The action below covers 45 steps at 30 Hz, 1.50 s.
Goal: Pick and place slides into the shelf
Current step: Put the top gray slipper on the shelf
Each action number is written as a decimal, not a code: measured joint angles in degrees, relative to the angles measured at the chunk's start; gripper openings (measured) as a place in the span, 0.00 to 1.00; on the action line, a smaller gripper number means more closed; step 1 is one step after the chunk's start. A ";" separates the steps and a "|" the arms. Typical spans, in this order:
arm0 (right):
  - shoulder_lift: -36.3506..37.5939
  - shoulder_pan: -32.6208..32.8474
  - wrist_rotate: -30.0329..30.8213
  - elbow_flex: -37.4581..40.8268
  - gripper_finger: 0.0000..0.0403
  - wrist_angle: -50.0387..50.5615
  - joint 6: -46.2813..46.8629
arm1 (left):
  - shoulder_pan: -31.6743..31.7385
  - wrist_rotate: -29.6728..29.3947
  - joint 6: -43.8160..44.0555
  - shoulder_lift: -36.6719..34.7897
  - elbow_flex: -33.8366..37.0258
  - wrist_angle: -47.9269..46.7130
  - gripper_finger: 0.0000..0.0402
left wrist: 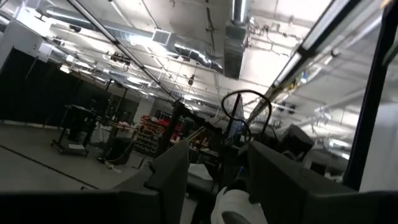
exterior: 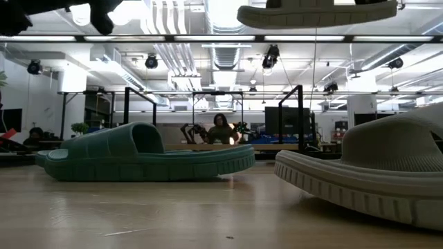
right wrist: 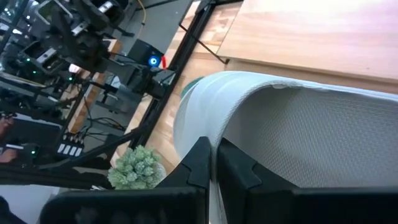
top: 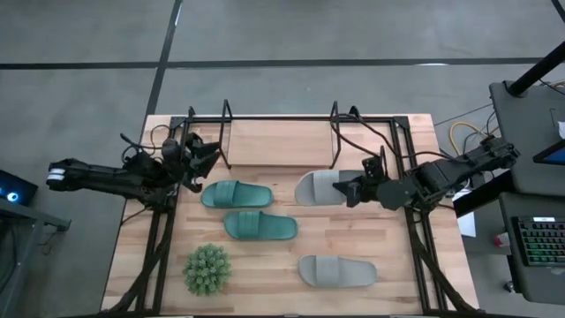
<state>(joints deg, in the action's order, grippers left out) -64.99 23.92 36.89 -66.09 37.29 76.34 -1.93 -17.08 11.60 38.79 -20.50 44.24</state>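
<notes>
My right gripper (top: 356, 189) is shut on a light grey slide (top: 325, 187), which shows in the air at the top of the low view (exterior: 315, 12). Two teal slides lie flat on their soles on the table, one (top: 234, 194) beside my left gripper and one (top: 260, 226) nearer; the low view shows a teal slide (exterior: 145, 155). The second grey slide (top: 335, 270) lies near the table's near edge. The black wire shelf (top: 309, 141) stands at the far side. My left gripper (top: 199, 159) hovers open by the shelf's left end. My right gripper pinches the grey slide's edge (right wrist: 217, 140) between its two fingers (right wrist: 198, 163), at the strap, near the slide's middle. The fingers come level from the right, along the slide. The slide is lifted clear of the table and lies roughly level.
A small spiky green plant (top: 207, 268) stands near the table's near-left corner. Black frame rails (top: 163, 238) run along both sides of the table. Bare wood shows between the slides and on the shelf's board (top: 278, 141). People sit in the room beyond the table (exterior: 221, 128).
</notes>
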 joint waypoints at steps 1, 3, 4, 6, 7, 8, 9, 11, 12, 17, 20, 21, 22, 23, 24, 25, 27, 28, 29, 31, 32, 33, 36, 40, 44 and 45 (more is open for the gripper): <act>-0.04 -0.23 -0.40 0.02 0.03 0.01 0.00 | 0.00 0.40 -0.66 1.05 -0.78 -0.09 0.38; -0.04 -0.68 -1.00 0.03 0.03 -0.04 -0.14 | 0.00 1.24 -2.80 3.22 -2.28 -0.12 0.38; -0.03 -0.74 -1.08 0.03 0.03 -0.06 -0.30 | 0.00 1.71 -3.89 4.30 -3.01 -0.15 0.38; -0.02 -0.74 -1.08 0.01 0.03 -0.17 -0.80 | 0.00 2.14 -5.84 6.62 -4.29 -0.71 0.38; -0.02 -0.74 -1.08 0.01 0.03 -0.14 -1.29 | 0.00 2.21 -6.24 7.82 -4.89 -0.81 0.38; -0.02 -0.74 -1.06 -0.03 0.03 -0.16 -1.68 | 0.00 2.22 -6.27 8.85 -5.62 -0.51 0.38; -0.02 -0.74 -1.00 -0.07 0.03 -0.22 -1.86 | 0.00 2.22 -6.23 9.73 -6.26 -0.04 0.38; 0.02 -0.78 -0.85 -0.08 0.03 -0.21 -1.92 | 0.01 2.27 -6.12 11.47 -7.01 0.12 0.38; 0.02 -0.91 -0.84 -0.10 0.03 -0.23 -2.02 | 0.03 2.85 -6.01 12.53 -7.39 0.02 0.38; 0.02 -1.35 -0.14 -0.10 0.03 -0.30 -4.05 | 0.02 5.50 0.11 16.51 -8.74 0.01 0.38; 0.02 -1.75 0.80 -0.10 0.03 -0.38 -5.39 | 0.04 6.75 7.23 18.85 -8.89 -0.29 0.38; 0.04 -1.98 0.82 -0.10 0.03 -0.38 -5.93 | 0.06 7.62 9.47 19.58 -8.89 -0.30 0.38; 0.04 -2.23 0.86 -0.10 0.03 -0.42 -6.46 | 0.04 8.34 11.68 20.23 -8.89 -0.27 0.38; 0.04 -2.54 0.93 -0.10 0.03 -0.50 -7.14 | 0.04 9.16 14.05 20.81 -8.89 -0.20 0.38; 0.04 -2.79 1.22 -0.10 0.03 -0.68 -7.97 | 0.04 9.81 16.73 21.44 -8.89 -0.10 0.38; 0.04 -3.05 1.61 -0.10 0.03 -1.10 -8.93 | 0.04 10.62 19.26 22.15 -8.89 -0.14 0.38; 0.04 -3.55 2.22 -0.10 0.03 -2.77 -11.66 | 0.04 11.67 24.05 23.58 -8.89 -0.22 0.38; 0.04 -3.85 2.20 -0.10 0.03 -3.73 -13.11 | 0.04 12.01 26.24 24.18 -8.89 -0.22 0.38; 0.04 -4.12 2.20 -0.10 0.03 -4.64 -14.41 | 0.04 12.20 28.55 24.72 -8.89 -0.09 0.38; 0.04 -4.63 2.20 -0.10 0.03 -6.34 -16.39 | 0.04 12.40 32.47 25.82 -8.89 0.82 0.38; 0.04 -4.85 2.20 -0.12 0.03 -6.97 -17.13 | 0.04 12.44 34.25 26.27 -8.89 1.05 0.38; 0.06 -5.03 2.20 -0.14 0.03 -7.17 -17.69 | 0.04 12.52 35.87 26.74 -8.89 1.70 0.38; 0.07 -5.24 2.21 -0.14 0.03 -7.16 -18.35 | 0.04 12.56 38.28 27.87 -8.89 3.38 0.38; 0.07 -5.48 2.20 -0.14 0.03 -7.97 -18.47 | 0.04 12.52 39.41 29.52 -9.22 4.82 0.38; 0.07 -5.59 2.20 -0.14 0.03 -8.67 -18.54 | 0.04 12.07 42.07 31.07 -9.94 4.88 0.38; 0.07 -5.59 2.20 -0.14 0.03 -9.03 -18.63 | 0.04 11.97 42.11 31.51 -10.00 4.85 0.38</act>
<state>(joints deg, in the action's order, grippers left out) -64.93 18.33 39.09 -66.24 28.26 57.71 -1.89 -5.11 53.71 70.30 -30.50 49.09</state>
